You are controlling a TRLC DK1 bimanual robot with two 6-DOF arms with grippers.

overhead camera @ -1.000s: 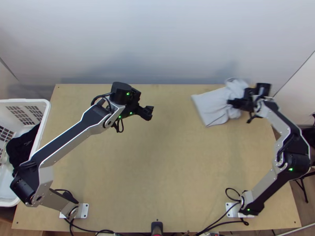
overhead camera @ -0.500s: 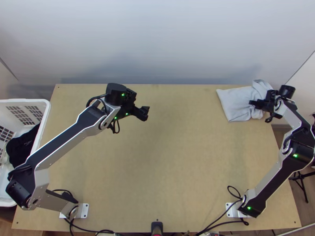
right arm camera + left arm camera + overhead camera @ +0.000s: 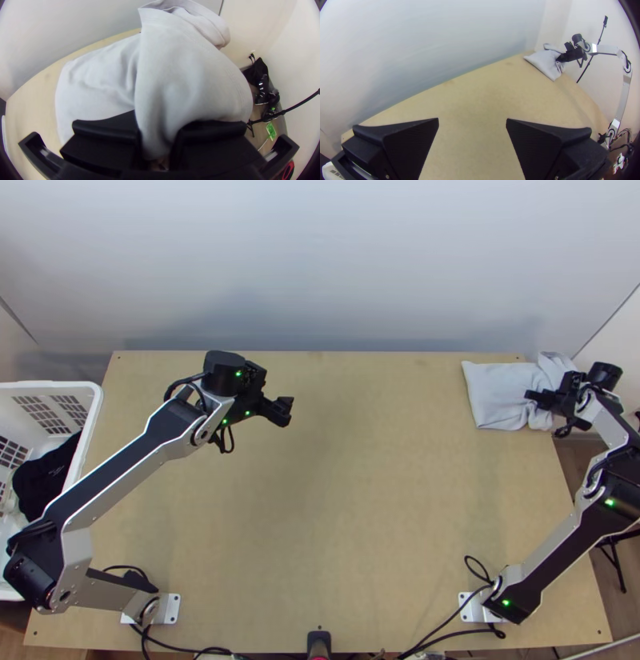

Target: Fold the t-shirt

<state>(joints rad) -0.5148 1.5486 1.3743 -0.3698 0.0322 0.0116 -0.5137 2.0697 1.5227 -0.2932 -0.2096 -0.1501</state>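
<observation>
A small pale print, too small to make out, showed on the black cloth [image 3: 38, 480] lying in the white slotted plastic basket [image 3: 97, 408] at the left of the light wooden table [image 3: 320, 500]. Pale marks stood on a green rectangular card [image 3: 271, 130] near the floor in the right wrist view.

The light grey cloth t-shirt [image 3: 496, 394] lay at the table's far right corner, its left part flat and roughly squared, its right part bunched and looped up. The right gripper [image 3: 534, 397] had a bunched fold of it pinched between its two flat black fingers. The left gripper [image 3: 286, 410] hung above the table, left of the middle, its fingers spread wide with nothing between them.

Compared with half a second before, the t-shirt and right gripper had shifted farther right, and the left gripper had drawn slightly left.
</observation>
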